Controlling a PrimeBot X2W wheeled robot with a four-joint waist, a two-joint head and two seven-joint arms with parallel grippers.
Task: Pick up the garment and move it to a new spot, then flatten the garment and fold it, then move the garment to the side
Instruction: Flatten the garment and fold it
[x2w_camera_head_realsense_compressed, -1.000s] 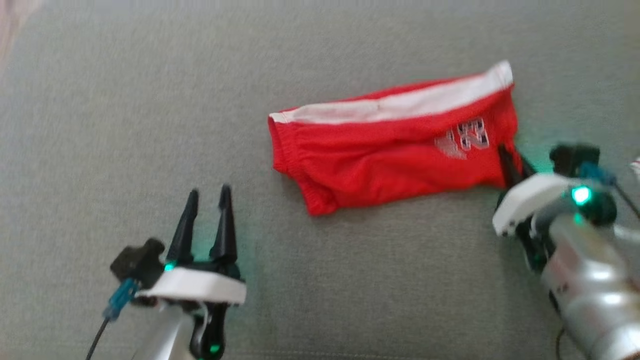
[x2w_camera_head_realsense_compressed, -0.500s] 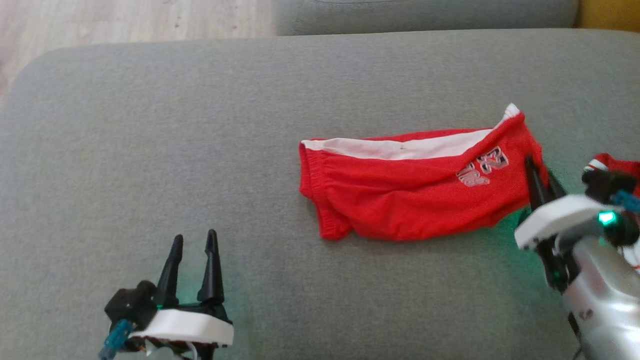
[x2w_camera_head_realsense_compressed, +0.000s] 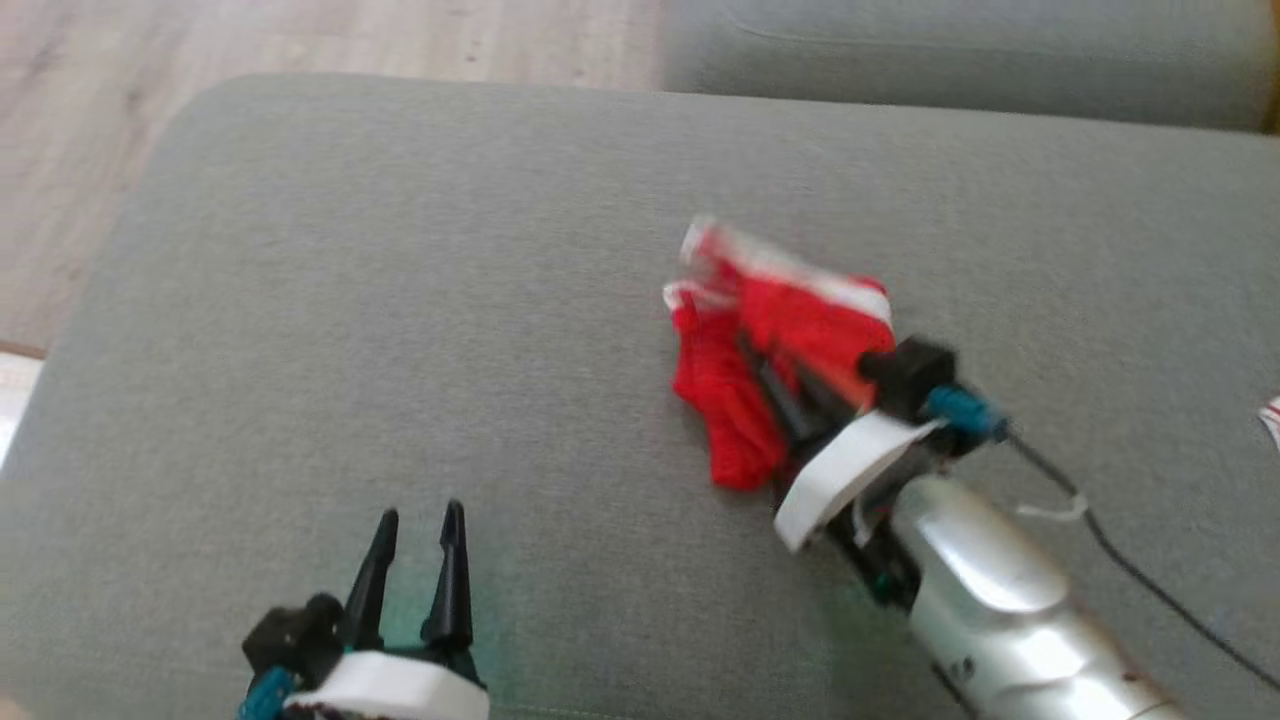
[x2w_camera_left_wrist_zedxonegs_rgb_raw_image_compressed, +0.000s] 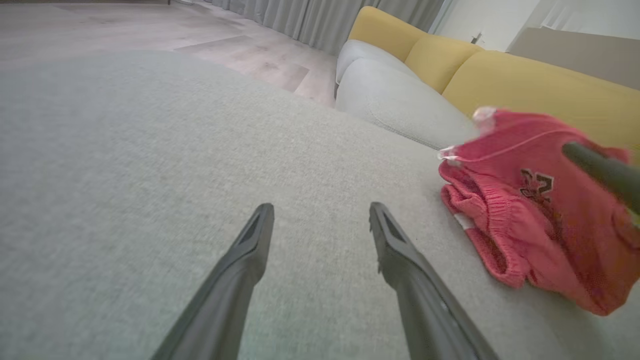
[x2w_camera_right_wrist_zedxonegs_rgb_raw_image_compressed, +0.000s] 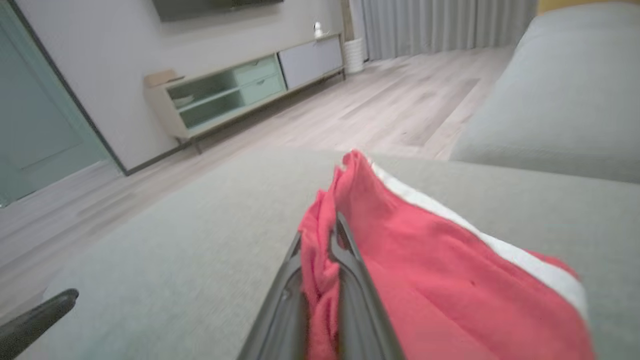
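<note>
The red garment (x2w_camera_head_realsense_compressed: 800, 325), shorts with a white band, is bunched up near the middle of the grey sofa cushion (x2w_camera_head_realsense_compressed: 400, 300). My right gripper (x2w_camera_head_realsense_compressed: 765, 365) is shut on its fabric; in the right wrist view the red cloth (x2w_camera_right_wrist_zedxonegs_rgb_raw_image_compressed: 425, 280) is pinched between the closed fingers (x2w_camera_right_wrist_zedxonegs_rgb_raw_image_compressed: 345, 280). My left gripper (x2w_camera_head_realsense_compressed: 415, 520) stands open at the lower left, well apart from the garment. In the left wrist view its fingers (x2w_camera_left_wrist_zedxonegs_rgb_raw_image_compressed: 250, 245) spread over bare cushion, with the garment (x2w_camera_left_wrist_zedxonegs_rgb_raw_image_compressed: 520, 220) lifted at the right beside a dark finger of the right gripper (x2w_camera_left_wrist_zedxonegs_rgb_raw_image_compressed: 600, 170).
Wooden floor (x2w_camera_head_realsense_compressed: 300, 40) lies beyond the cushion's far left edge. Another grey cushion (x2w_camera_head_realsense_compressed: 950, 50) sits behind. A yellow sofa back (x2w_camera_left_wrist_zedxonegs_rgb_raw_image_compressed: 525, 75) rises at the right. A low cabinet (x2w_camera_right_wrist_zedxonegs_rgb_raw_image_compressed: 240, 90) stands against the wall. A small white and red item (x2w_camera_head_realsense_compressed: 1270, 415) pokes in at the right edge.
My right gripper has swung left, pulling the garment's right end over so the flat shorts are now bunched. The head camera has shifted too. The left gripper stays open.
</note>
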